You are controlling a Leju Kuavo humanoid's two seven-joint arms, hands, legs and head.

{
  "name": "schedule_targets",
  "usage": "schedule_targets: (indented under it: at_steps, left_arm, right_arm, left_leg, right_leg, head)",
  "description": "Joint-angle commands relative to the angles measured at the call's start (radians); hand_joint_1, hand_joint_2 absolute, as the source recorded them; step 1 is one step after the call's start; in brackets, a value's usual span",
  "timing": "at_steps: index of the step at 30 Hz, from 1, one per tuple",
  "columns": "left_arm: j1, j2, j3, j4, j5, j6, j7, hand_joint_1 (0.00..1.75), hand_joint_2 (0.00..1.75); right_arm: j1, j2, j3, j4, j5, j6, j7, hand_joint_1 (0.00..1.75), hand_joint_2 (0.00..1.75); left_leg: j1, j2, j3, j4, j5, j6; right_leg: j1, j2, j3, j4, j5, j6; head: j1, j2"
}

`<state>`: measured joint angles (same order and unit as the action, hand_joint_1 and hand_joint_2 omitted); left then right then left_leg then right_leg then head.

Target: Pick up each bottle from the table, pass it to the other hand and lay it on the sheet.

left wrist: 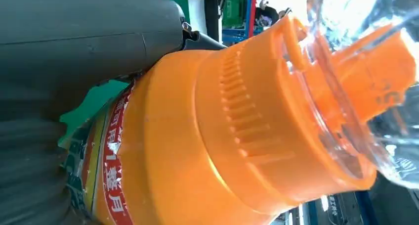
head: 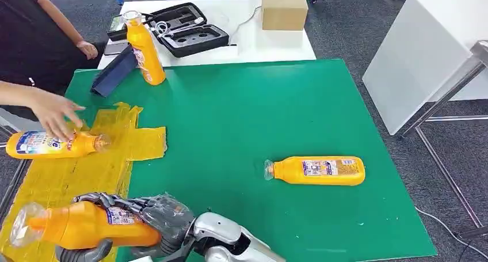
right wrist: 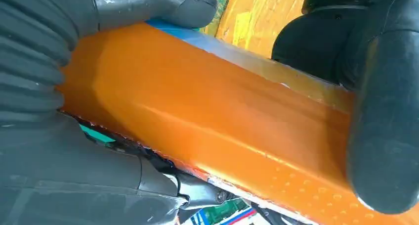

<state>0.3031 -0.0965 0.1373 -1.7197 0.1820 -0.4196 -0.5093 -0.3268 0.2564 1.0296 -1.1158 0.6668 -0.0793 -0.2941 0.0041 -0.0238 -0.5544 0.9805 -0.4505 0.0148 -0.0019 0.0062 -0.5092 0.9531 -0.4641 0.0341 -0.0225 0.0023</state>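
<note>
An orange bottle (head: 86,226) with a clear cap hangs on its side above the near end of the yellow sheet (head: 86,170). My right hand (head: 158,216) grips its body from the base side. My left hand (head: 83,253) holds it from below. In the left wrist view my left hand (left wrist: 74,52) lies against the bottle's shoulder (left wrist: 197,151). In the right wrist view my right hand (right wrist: 49,160) wraps the bottle's body (right wrist: 207,111), and the left hand's dark fingers (right wrist: 385,111) clasp it too. A second bottle (head: 316,170) lies on the green mat (head: 247,112). A third bottle (head: 144,49) stands at the back.
A person's hand (head: 54,113) rests on another bottle (head: 49,144) lying on the sheet at the left. A dark blue object (head: 115,72), a black open case (head: 187,29) and a cardboard box (head: 283,7) sit at the back. A white table (head: 426,49) stands at the right.
</note>
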Motion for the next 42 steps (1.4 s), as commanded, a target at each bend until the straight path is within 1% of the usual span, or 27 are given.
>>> schedule_targets:
  at_steps: [1, 7, 9, 10, 11, 13, 14, 15, 16, 18, 19, 21, 22, 23, 24, 27, 29, 30, 32, 33, 34, 35, 36, 37, 38, 41, 42]
  left_arm:
    - [-0.057, 0.011, -0.006, 0.053, -0.015, 0.003, -0.001, 1.75, 1.75]
    - [-0.056, 0.006, -0.002, 0.055, -0.015, -0.006, -0.008, 1.75, 1.75]
    - [-0.057, 0.003, 0.004, 0.052, -0.016, -0.003, -0.011, 1.75, 1.75]
    - [-0.058, 0.001, 0.009, 0.049, -0.023, 0.003, -0.015, 1.75, 1.75]
    - [-0.059, -0.001, 0.013, 0.045, -0.027, 0.006, -0.015, 1.75, 1.75]
    - [-0.064, -0.006, 0.025, 0.035, -0.054, 0.024, -0.020, 1.75, 1.75]
    - [-0.067, -0.013, 0.039, 0.025, -0.097, 0.064, -0.034, 1.75, 1.75]
    - [-0.062, -0.018, 0.051, 0.015, -0.114, 0.075, -0.039, 1.75, 1.75]
    - [-0.065, -0.025, 0.072, 0.003, -0.169, 0.114, -0.057, 1.75, 1.75]
    - [-0.084, -0.039, 0.109, -0.010, -0.293, 0.220, -0.088, 1.75, 1.75]
    - [-0.097, -0.041, 0.118, -0.011, -0.342, 0.266, -0.096, 1.75, 1.75]
    - [-0.116, -0.030, 0.130, -0.004, -0.418, 0.342, -0.099, 1.75, 1.75]
    - [-0.122, -0.024, 0.137, 0.001, -0.456, 0.378, -0.101, 1.75, 1.75]
    - [-0.130, -0.018, 0.144, 0.010, -0.495, 0.417, -0.107, 1.75, 1.75]
    - [-0.132, -0.013, 0.146, 0.014, -0.505, 0.426, -0.108, 1.75, 1.75]
    - [-0.161, 0.011, 0.128, 0.046, -0.711, 0.589, -0.109, 1.75, 1.75]
    - [-0.169, 0.015, 0.118, 0.054, -0.716, 0.596, -0.105, 1.75, 1.75]
    - [-0.170, 0.027, 0.107, 0.061, -0.791, 0.657, -0.091, 1.75, 1.75]
    - [-0.182, 0.050, 0.063, 0.102, -0.991, 0.793, -0.034, 1.75, 1.75]
    - [-0.188, 0.068, 0.035, 0.136, -1.094, 0.843, 0.013, 1.75, 1.75]
    - [-0.193, 0.079, 0.015, 0.168, -1.166, 0.874, 0.047, 1.75, 1.75]
    - [-0.198, 0.096, -0.007, 0.223, -1.288, 0.911, 0.108, 1.75, 1.75]
    - [-0.205, 0.109, -0.025, 0.265, -1.311, 0.905, 0.129, 1.75, 1.75]
    - [-0.212, 0.120, -0.037, 0.312, -1.342, 0.897, 0.146, 1.75, 1.75]
    - [-0.220, 0.127, -0.049, 0.370, -1.368, 0.907, 0.153, 1.75, 1.75]
    - [-0.244, 0.136, -0.090, 0.470, -1.429, 0.905, 0.172, 1.75, 1.75]
    - [-0.246, 0.133, -0.093, 0.475, -1.433, 0.905, 0.176, 1.75, 1.75]
  right_arm:
    - [-0.001, -0.020, 0.070, 0.054, 0.015, 0.010, -0.004, 1.75, 1.75]
    - [0.003, -0.024, 0.057, 0.047, 0.024, -0.002, 0.002, 1.75, 1.75]
    - [0.007, -0.029, 0.043, 0.035, 0.029, -0.023, 0.011, 1.75, 1.75]
    - [0.009, -0.032, 0.036, 0.025, 0.036, -0.040, 0.018, 1.06, 1.75]
    - [0.015, -0.037, 0.024, 0.006, 0.041, -0.057, 0.023, 0.00, 1.75]
    - [0.025, -0.056, -0.012, -0.045, 0.037, -0.072, 0.042, 0.00, 1.75]
    - [0.036, -0.070, -0.043, -0.079, 0.038, -0.105, 0.067, 0.00, 0.00]
    - [0.064, -0.088, -0.060, -0.131, 0.039, -0.119, 0.082, 0.00, 0.00]
    - [0.080, -0.112, -0.071, -0.175, 0.047, -0.123, 0.094, 0.00, 0.00]
    - [0.101, -0.156, -0.104, -0.251, 0.061, -0.140, 0.115, 0.00, 0.00]
    - [0.107, -0.173, -0.121, -0.273, 0.060, -0.142, 0.117, 0.00, 0.00]
    - [0.106, -0.211, -0.162, -0.310, 0.070, -0.152, 0.124, 0.00, 0.00]
    - [0.104, -0.226, -0.183, -0.324, 0.065, -0.154, 0.126, 0.00, 0.00]
    - [0.090, -0.252, -0.210, -0.344, 0.050, -0.144, 0.132, 0.00, 0.00]
    - [0.083, -0.262, -0.225, -0.351, 0.038, -0.137, 0.133, 0.00, 0.00]
    - [0.037, -0.364, -0.310, -0.400, -0.064, -0.066, 0.125, 0.00, 0.00]
    - [0.034, -0.382, -0.337, -0.409, -0.087, -0.044, 0.110, 0.00, 0.00]
    - [0.037, -0.387, -0.348, -0.413, -0.081, -0.035, 0.109, 0.00, 0.00]
    - [0.013, -0.451, -0.362, -0.423, -0.107, 0.005, 0.128, 0.00, 0.00]
    - [-0.003, -0.499, -0.378, -0.428, -0.130, 0.036, 0.130, 0.00, 0.00]
    - [-0.010, -0.532, -0.396, -0.429, -0.151, 0.059, 0.129, 0.00, 0.00]
    - [-0.026, -0.595, -0.411, -0.431, -0.186, 0.113, 0.136, 0.00, 0.00]
    - [-0.033, -0.635, -0.425, -0.430, -0.208, 0.143, 0.136, 0.00, 0.00]
    - [-0.043, -0.674, -0.437, -0.429, -0.231, 0.182, 0.135, 0.00, 0.00]
    - [-0.055, -0.711, -0.455, -0.428, -0.246, 0.210, 0.132, 0.00, 1.75]
    - [-0.091, -0.762, -0.468, -0.428, -0.261, 0.271, 0.146, 0.00, 1.75]
    - [-0.096, -0.763, -0.471, -0.428, -0.264, 0.276, 0.148, 0.00, 1.75]
  left_leg:
    - [0.000, -0.001, 0.002, -0.001, 0.000, 0.000]
    - [0.000, -0.001, 0.002, -0.001, 0.000, 0.000]
    - [0.000, -0.001, 0.002, -0.001, 0.000, 0.000]
    - [0.001, -0.001, 0.003, -0.002, 0.000, 0.000]
    - [0.001, -0.001, 0.002, -0.001, 0.000, 0.000]
    - [0.000, -0.001, 0.002, -0.001, 0.000, 0.000]
    - [0.001, -0.002, 0.002, -0.001, 0.000, 0.000]
    - [0.000, -0.002, 0.000, 0.000, 0.000, 0.000]
    - [0.001, -0.001, 0.001, 0.000, 0.000, 0.000]
    - [0.001, -0.003, 0.001, 0.000, 0.000, 0.000]
    - [0.001, -0.002, 0.000, 0.000, 0.000, 0.000]
    - [0.001, -0.003, 0.001, 0.001, 0.000, 0.000]
    - [0.001, -0.002, 0.001, 0.000, 0.000, 0.000]
    - [0.001, -0.003, 0.001, 0.000, 0.001, 0.000]
    - [0.001, -0.003, 0.001, 0.000, 0.001, 0.000]
    - [0.001, -0.003, 0.000, 0.001, 0.001, 0.000]
    - [0.001, -0.003, 0.001, 0.002, 0.000, 0.001]
    - [0.001, -0.004, 0.000, 0.002, 0.001, 0.001]
    - [0.000, -0.003, 0.000, 0.001, 0.001, 0.000]
    - [-0.001, -0.006, 0.000, 0.001, 0.001, 0.001]
    - [-0.002, -0.007, 0.001, 0.000, 0.002, 0.001]
    - [-0.002, -0.005, 0.002, 0.000, 0.001, 0.001]
    - [-0.002, -0.006, 0.002, 0.000, 0.002, 0.001]
    - [-0.004, -0.006, 0.002, 0.000, 0.002, 0.001]
    - [-0.003, -0.007, 0.002, 0.000, 0.002, 0.001]
    - [-0.004, -0.006, 0.002, 0.001, 0.002, 0.001]
    - [-0.005, -0.005, 0.001, 0.000, 0.002, 0.001]
  right_leg:
    - [0.000, -0.002, 0.002, -0.001, 0.000, 0.000]
    - [0.000, -0.002, 0.003, -0.002, 0.000, 0.000]
    - [0.000, -0.003, 0.003, -0.002, 0.000, 0.000]
    - [0.001, -0.003, 0.004, -0.003, 0.000, 0.000]
    - [0.001, -0.003, 0.004, -0.002, 0.000, 0.000]
    - [0.001, -0.003, 0.003, -0.002, 0.000, 0.000]
    - [0.001, -0.004, 0.004, -0.002, -0.001, 0.000]
    - [0.001, -0.003, 0.002, -0.001, 0.000, 0.000]
    - [0.001, -0.004, 0.003, -0.002, 0.000, 0.000]
    - [0.002, -0.005, 0.004, -0.002, -0.001, 0.000]
    - [0.001, -0.003, 0.002, -0.001, 0.000, 0.000]
    - [0.001, -0.006, 0.004, -0.002, -0.001, 0.001]
    - [0.001, -0.004, 0.003, -0.002, 0.000, 0.000]
    - [0.001, -0.005, 0.004, -0.001, 0.000, 0.000]
    - [0.001, -0.005, 0.004, -0.002, 0.000, 0.000]
    - [0.001, -0.005, 0.004, -0.001, 0.000, 0.001]
    - [0.001, -0.005, 0.004, -0.001, 0.000, 0.001]
    - [0.001, -0.007, 0.005, -0.001, 0.000, 0.002]
    - [0.000, -0.005, 0.002, -0.001, 0.000, 0.001]
    - [-0.001, -0.008, 0.004, -0.001, 0.000, 0.001]
    - [-0.002, -0.007, 0.004, -0.001, 0.000, 0.001]
    - [-0.002, -0.007, 0.005, -0.002, 0.000, 0.001]
    - [-0.002, -0.008, 0.006, -0.003, 0.001, 0.002]
    - [-0.004, -0.007, 0.004, -0.002, 0.000, 0.002]
    - [-0.003, -0.009, 0.006, -0.002, 0.000, 0.002]
    - [-0.005, -0.007, 0.005, -0.001, 0.000, 0.002]
    - [-0.005, -0.006, 0.003, 0.000, 0.000, 0.002]
  head:
    - [0.000, 0.000]
    - [0.000, 0.000]
    - [0.000, 0.000]
    - [0.000, 0.000]
    - [0.000, 0.000]
    - [0.000, 0.000]
    - [0.000, 0.000]
    - [0.000, 0.000]
    - [0.000, 0.000]
    - [0.000, 0.000]
    - [0.000, 0.000]
    - [0.001, 0.000]
    - [0.000, 0.000]
    - [0.000, 0.000]
    - [0.000, 0.000]
    - [0.000, 0.000]
    - [0.000, 0.000]
    - [0.000, 0.000]
    - [0.000, 0.000]
    - [0.000, 0.000]
    - [0.000, 0.000]
    - [0.000, 0.000]
    - [0.000, 0.000]
    - [0.000, 0.000]
    - [0.000, 0.000]
    - [0.000, 0.000]
    - [0.000, 0.000]
